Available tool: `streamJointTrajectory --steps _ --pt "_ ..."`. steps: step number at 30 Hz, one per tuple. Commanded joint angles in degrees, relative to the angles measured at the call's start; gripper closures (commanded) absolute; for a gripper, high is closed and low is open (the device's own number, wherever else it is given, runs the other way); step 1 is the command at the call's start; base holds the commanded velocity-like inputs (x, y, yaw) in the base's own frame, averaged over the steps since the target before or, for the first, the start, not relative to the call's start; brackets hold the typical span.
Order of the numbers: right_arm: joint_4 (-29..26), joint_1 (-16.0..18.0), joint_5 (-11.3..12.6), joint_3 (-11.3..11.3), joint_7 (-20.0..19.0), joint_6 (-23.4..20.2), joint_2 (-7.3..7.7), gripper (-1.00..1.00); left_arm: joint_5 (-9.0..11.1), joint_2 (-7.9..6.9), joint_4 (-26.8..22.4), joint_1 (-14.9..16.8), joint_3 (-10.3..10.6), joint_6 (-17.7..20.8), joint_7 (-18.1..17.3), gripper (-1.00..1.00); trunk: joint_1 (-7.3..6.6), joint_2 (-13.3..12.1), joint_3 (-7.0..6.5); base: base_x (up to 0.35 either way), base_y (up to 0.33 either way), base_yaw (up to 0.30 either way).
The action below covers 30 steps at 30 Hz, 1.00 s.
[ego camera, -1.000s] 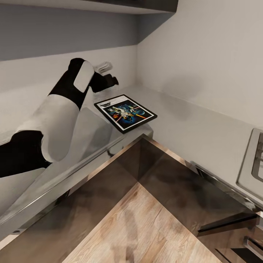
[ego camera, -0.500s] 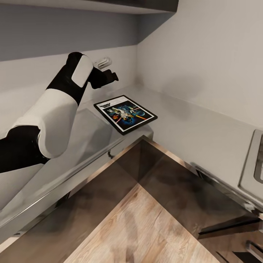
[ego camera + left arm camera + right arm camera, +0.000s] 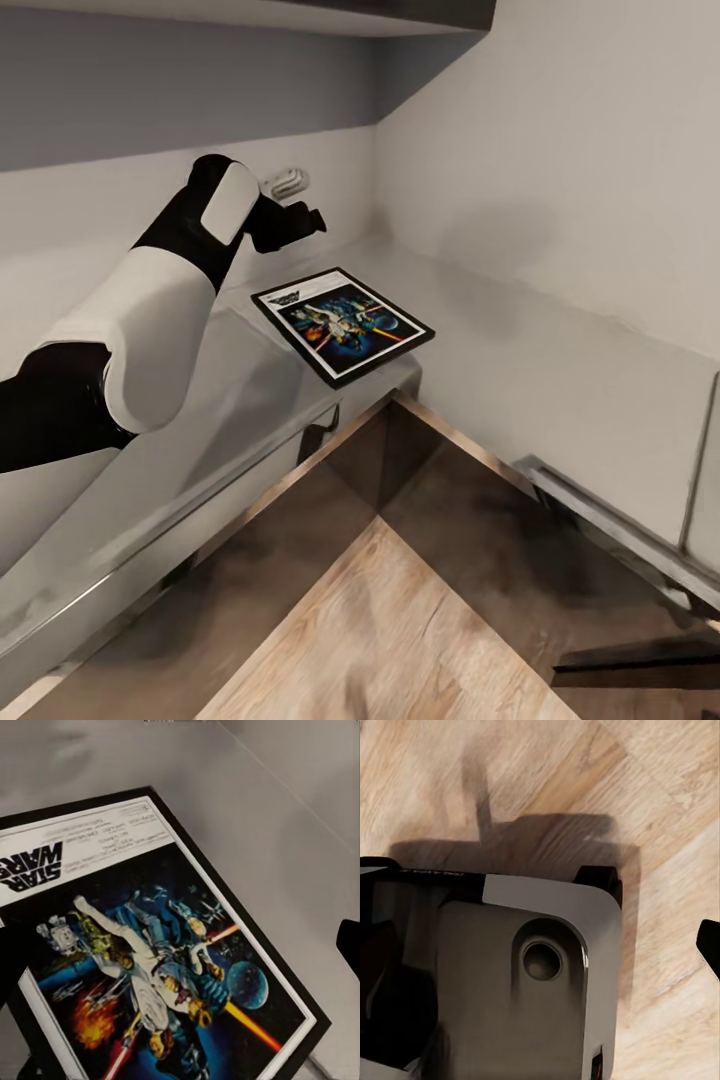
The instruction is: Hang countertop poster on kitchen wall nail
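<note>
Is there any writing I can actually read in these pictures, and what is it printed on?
"STAR WARS": bold title in the white strip at one end of the poster, seen upside down in the left wrist view.
Small credit lines beside the title in the same strip: too small and blurred to read.
In the head view the poster's strip is too small to read.

Pale walls meet in a corner above dark glossy cabinet fronts and wood-plank floor.

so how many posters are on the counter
1: the poster lies flat near the inner corner of the counter, just beyond the left arm. More could lie outside the views.
</note>
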<state>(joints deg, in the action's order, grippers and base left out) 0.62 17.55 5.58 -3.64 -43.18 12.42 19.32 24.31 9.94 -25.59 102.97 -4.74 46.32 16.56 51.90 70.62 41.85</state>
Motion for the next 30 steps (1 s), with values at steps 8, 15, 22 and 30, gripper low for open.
streamJointTrajectory --steps 8,15,22,30 --pt "0.0 0.0 0.1 -0.3 -0.3 0.0 0.02 -1.0 0.6 0.06 2.4 0.0 -0.4 -1.8 0.5 -1.0 0.02 0.0 0.05 0.087 0.001 0.0" --pt "0.1 0.0 0.1 -0.3 -0.3 0.0 0.02 -1.0 0.6 0.06 2.8 0.0 -0.5 -2.0 0.5 -1.0 0.02 0.0 0.05 0.119 0.066 0.0" --pt "0.1 0.0 0.1 -0.3 -0.3 0.0 0.02 -1.0 0.6 0.06 4.7 0.0 -0.6 -2.5 0.6 -1.0 0.02 0.0 0.05 0.04 0.026 0.0" --pt "0.1 0.0 0.1 -0.3 1.3 0.0 0.02 -1.0 0.6 0.06 8.1 0.0 -0.5 -7.7 0.5 -1.0 0.02 0.0 0.05 0.028 0.003 0.0"
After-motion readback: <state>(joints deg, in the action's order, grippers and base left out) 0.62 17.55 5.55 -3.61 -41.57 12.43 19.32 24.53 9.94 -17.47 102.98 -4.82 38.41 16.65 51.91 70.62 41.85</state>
